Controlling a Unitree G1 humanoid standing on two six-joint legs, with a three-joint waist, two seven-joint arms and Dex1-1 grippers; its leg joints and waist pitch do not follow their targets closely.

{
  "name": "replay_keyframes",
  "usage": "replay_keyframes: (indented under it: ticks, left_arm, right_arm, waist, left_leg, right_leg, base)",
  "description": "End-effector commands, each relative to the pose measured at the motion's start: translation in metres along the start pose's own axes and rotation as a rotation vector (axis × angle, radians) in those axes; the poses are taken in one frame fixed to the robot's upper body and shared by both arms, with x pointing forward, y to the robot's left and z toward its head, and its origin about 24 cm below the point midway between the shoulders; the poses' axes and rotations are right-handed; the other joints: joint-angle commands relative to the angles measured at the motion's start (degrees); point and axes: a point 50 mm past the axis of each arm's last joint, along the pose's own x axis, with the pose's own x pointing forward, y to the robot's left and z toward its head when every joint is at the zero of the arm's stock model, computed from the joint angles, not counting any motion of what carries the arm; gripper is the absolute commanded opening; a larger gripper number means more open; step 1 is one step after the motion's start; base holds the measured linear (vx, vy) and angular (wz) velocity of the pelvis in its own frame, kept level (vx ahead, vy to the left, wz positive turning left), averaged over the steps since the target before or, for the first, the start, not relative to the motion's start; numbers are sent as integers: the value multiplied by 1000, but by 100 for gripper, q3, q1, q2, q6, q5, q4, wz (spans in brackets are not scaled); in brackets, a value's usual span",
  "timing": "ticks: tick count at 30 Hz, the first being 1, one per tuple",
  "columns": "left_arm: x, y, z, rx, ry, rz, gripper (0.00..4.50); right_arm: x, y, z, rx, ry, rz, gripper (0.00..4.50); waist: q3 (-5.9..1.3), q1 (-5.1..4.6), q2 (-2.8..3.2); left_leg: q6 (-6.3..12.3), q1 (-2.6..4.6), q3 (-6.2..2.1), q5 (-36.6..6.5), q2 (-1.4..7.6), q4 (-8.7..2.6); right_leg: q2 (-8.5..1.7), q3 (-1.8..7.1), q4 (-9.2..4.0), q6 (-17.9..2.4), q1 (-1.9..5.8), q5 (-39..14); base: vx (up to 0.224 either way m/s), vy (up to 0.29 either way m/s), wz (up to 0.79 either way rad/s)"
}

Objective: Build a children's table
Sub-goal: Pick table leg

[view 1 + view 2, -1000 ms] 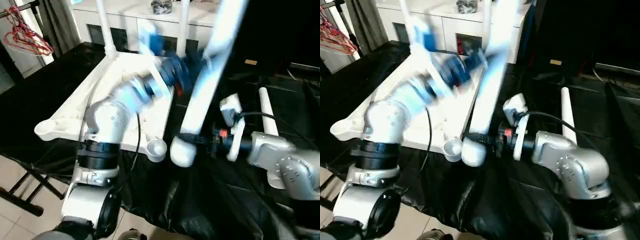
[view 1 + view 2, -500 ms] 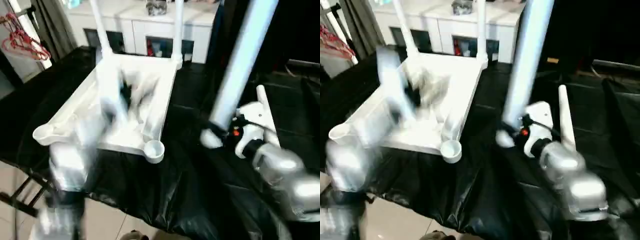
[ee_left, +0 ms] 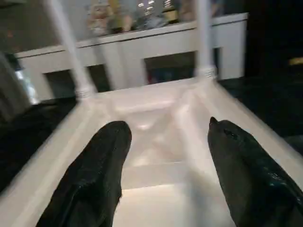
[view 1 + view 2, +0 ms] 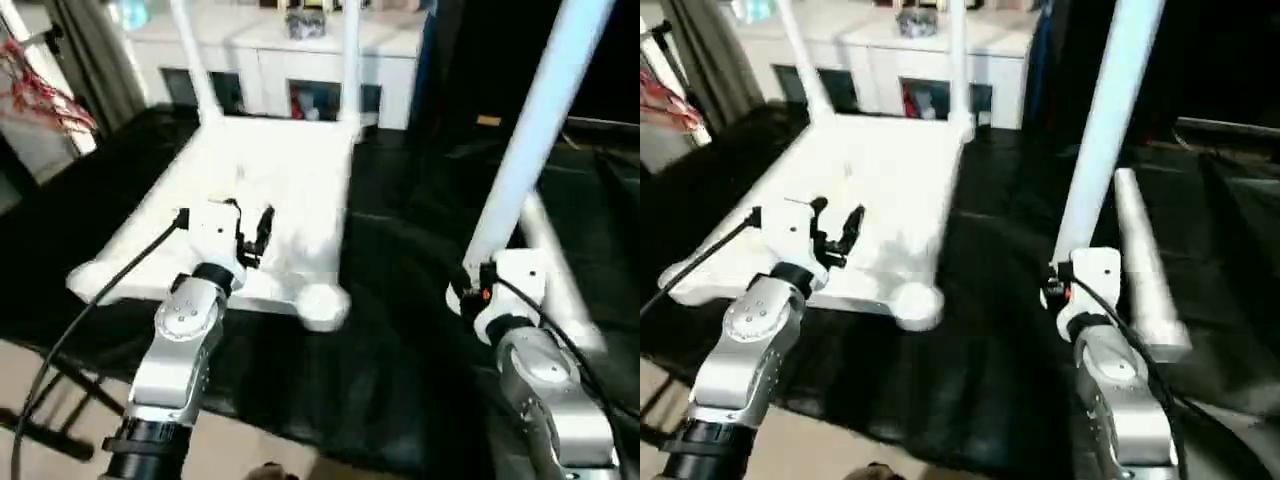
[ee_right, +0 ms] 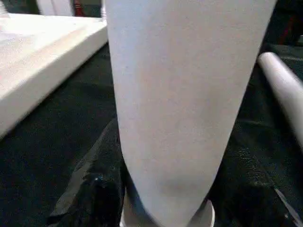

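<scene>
One tabletop [image 4: 270,190], four legs [image 4: 530,130], two pincers [image 4: 252,232], one cabinet [image 4: 290,60].

The held leg [image 4: 535,120] runs off the top edge, so no telling how long it is, and it covers the right end effector's [image 4: 478,285] fingers only partly. Both fitted legs [image 4: 350,60] get cropped up top too. Stuff on the cabinet [image 4: 300,25] is just blur.

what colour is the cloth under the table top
Black: the cloth under the white table top is glossy black, clearest in the right eye view.
</scene>
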Motion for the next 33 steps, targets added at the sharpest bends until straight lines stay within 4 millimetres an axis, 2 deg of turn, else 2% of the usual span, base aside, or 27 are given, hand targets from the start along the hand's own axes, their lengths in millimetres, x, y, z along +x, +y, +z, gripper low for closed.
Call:
replay_keyframes:
  ticks: [1,2,3,4,5,6,7,8,9,10,11,12,13,14,15,16,17,18,19,20,21,24,26,27,28,29,33]
  left_arm:
    - [2,3,4,15,-13,20,305]
    - [2,3,4,18,-8,18,305]
    - [1,3,3,19,-1,15,305]
    - [0,2,2,25,-1,13,305]
    - [0,2,2,26,-2,12,305]
    - [-1,1,1,18,-7,10,305]
    - [-2,1,0,12,-6,6,305]
    - [-2,0,-1,4,3,6,305]
    - [-2,0,-1,-8,10,7,305]
    - [-2,0,0,-7,9,8,305]
    - [-2,0,0,-6,8,8,305]
    - [-2,0,0,-3,7,5,305]
    - [-2,0,0,-2,7,4,305]
    - [-3,-2,-1,16,3,-16,305]
    - [-3,-2,-1,18,3,-18,305]
    - [-3,-2,-1,19,2,-19,305]
    - [-4,-3,-1,23,-1,-27,305]
    - [-4,-6,-1,11,-2,-36,305]
    - [-5,-7,-1,2,7,-44,305]
    - [-6,-8,-2,-7,21,-58,305]
    - [-7,-10,-2,-8,18,-102,305]
    - [-12,-21,0,-30,1,-292,305]
    - [-14,-29,-8,1,81,-521,322]
    - [-14,-29,-8,1,81,-521,332]
    - [-16,-33,-13,31,132,-649,332]
    - [-15,-32,-17,77,153,-691,339]
    - [-12,-19,-28,224,237,-811,374]
  right_arm:
    - [1,-4,3,20,-28,-23,193]
    - [1,-5,2,28,-29,-22,193]
    - [1,-4,2,38,-25,-17,193]
    - [0,-4,1,35,-23,-19,193]
    - [0,-4,1,34,-23,-19,193]
    - [0,-4,1,28,-22,-15,193]
    - [0,-3,1,29,-18,-8,193]
    - [-1,-2,0,42,-13,1,193]
    - [-2,-2,0,41,-14,9,193]
    - [-3,-2,0,36,-15,16,193]
    - [-3,-2,0,31,-16,21,193]
    - [-3,-1,-1,28,-16,32,193]
    - [-3,-1,-1,28,-16,36,193]
    - [-4,2,1,25,-28,65,193]
    - [-4,3,1,25,-29,68,193]
    - [-4,3,1,25,-30,69,193]
    - [-4,4,2,24,-35,80,193]
    - [-3,5,5,24,-46,99,193]
    - [-2,6,6,19,-47,106,193]
    - [-1,7,6,12,-48,111,193]
    - [0,7,6,11,-48,115,193]
    - [2,8,8,27,-56,155,193]
    - [4,9,13,9,-71,199,192]
    - [4,9,13,9,-71,199,192]
    - [6,9,15,-8,-75,217,192]
    - [7,8,16,-19,-75,224,192]
    - [9,3,21,-46,-82,265,192]
  waist:
    - [-303,-184,69]
    - [-302,-149,21]
    - [-270,-125,-71]
    - [-338,-162,-1]
    - [-311,-225,-43]
    - [-338,-330,22]
    - [-335,-341,45]
    - [-341,-384,8]
    - [-350,-383,-35]
    - [-357,-353,-146]
    - [-335,-272,-219]
    - [-300,-98,-286]
    - [-282,-75,-302]
    - [-244,-49,-259]
    - [-253,-61,-204]
    - [-282,-92,-129]
    - [-294,-95,-120]
    - [-302,-103,-181]
    - [-303,-86,-168]
    - [-306,-81,-163]
    - [-306,-56,-220]
    - [-318,4,-244]
    - [-330,36,-243]
    - [-318,40,-225]
    - [-307,25,-270]
    - [-307,51,-240]
    - [-288,60,-278]
  left_leg:
    - [-472,536,42,-2810,709,-1048]
    - [-1276,416,85,-2553,902,-1136]
    - [-1302,173,-185,-2696,814,-1305]
    - [-1972,395,-213,-2781,744,-1227]
    - [-2089,408,-253,-2952,842,-1251]
    - [-1899,439,-566,-2934,1206,-1450]
    - [-1679,425,-608,-2824,1302,-1496]
    - [-850,411,-526,-2316,1210,-1350]
    - [-663,384,-499,-2213,1101,-1249]
    - [-440,197,-230,-2126,578,-880]
    - [-249,28,-130,-1681,309,-615]
    - [128,41,-206,-866,314,-360]
    - [245,-26,-251,-573,333,-348]
    - [262,-120,-303,-382,334,-494]
    - [183,-37,-348,-752,444,-636]
    - [81,3,-415,-1156,544,-726]
    - [44,53,-444,-1325,599,-750]
    - [19,78,-452,-1469,633,-781]
    - [29,91,-414,-1461,615,-769]
    - [46,89,-401,-1421,609,-762]
    - [128,72,-374,-1234,593,-749]
    - [284,98,-337,-878,607,-727]
    - [313,124,-319,-801,604,-721]
    - [306,133,-313,-778,603,-728]
    - [304,140,-305,-776,610,-737]
    - [252,156,-296,-835,604,-737]
    - [111,178,-287,-1013,594,-755]
  right_leg:
    - [342,-465,265,-376,-284,-768]
    - [218,-452,211,-343,-163,-89]
    - [154,-491,208,-338,69,198]
    - [115,-393,12,-505,-65,271]
    - [183,-376,3,-541,-68,44]
    - [207,-427,123,-448,-15,15]
    - [217,-436,193,-339,-29,52]
    - [54,-358,101,-197,37,63]
    - [-30,-293,-2,-265,80,95]
    - [-280,-152,-424,-658,196,110]
    - [-507,-73,-544,-732,273,-112]
    - [-813,45,-710,-512,309,-1241]
    - [-813,50,-705,-378,354,-1695]
    - [-583,-126,-696,-191,364,-2448]
    - [-400,-218,-688,-219,298,-2600]
    - [-283,-271,-601,-311,287,-2342]
    - [-273,-259,-582,-379,269,-2084]
    - [-278,-242,-514,-581,273,-1501]
    - [-315,-219,-489,-772,270,-1114]
    - [-329,-211,-475,-850,276,-975]
    - [-356,-207,-458,-953,302,-773]
    - [-351,-200,-410,-1072,286,-390]
    - [-349,-198,-373,-1125,274,-317]
    - [-324,-198,-364,-1113,260,-305]
    - [-321,-195,-372,-1111,258,-295]
    - [-334,-185,-365,-1107,256,-403]
    - [-353,-159,-408,-994,270,-713]
  base:
    - [-10,252,-41]
    - [-41,208,-45]
    - [-41,208,-45]
    - [-45,156,-14]
    - [-28,89,15]
    - [-28,89,15]
    - [0,0,0]
    - [0,0,0]
    - [0,0,0]
    - [-32,-84,-8]
    - [-42,-99,-10]
    - [-42,-99,-10]
    - [-32,-80,-21]
    - [-20,-41,-24]
    - [-20,-41,-24]
    - [0,0,0]
    - [0,0,0]
    - [0,0,0]
    - [0,0,0]
    - [0,0,0]
    - [0,0,0]
    - [0,0,0]
    - [0,0,0]
    - [0,0,0]
    - [0,0,0]
    - [0,0,0]
    - [0,0,0]
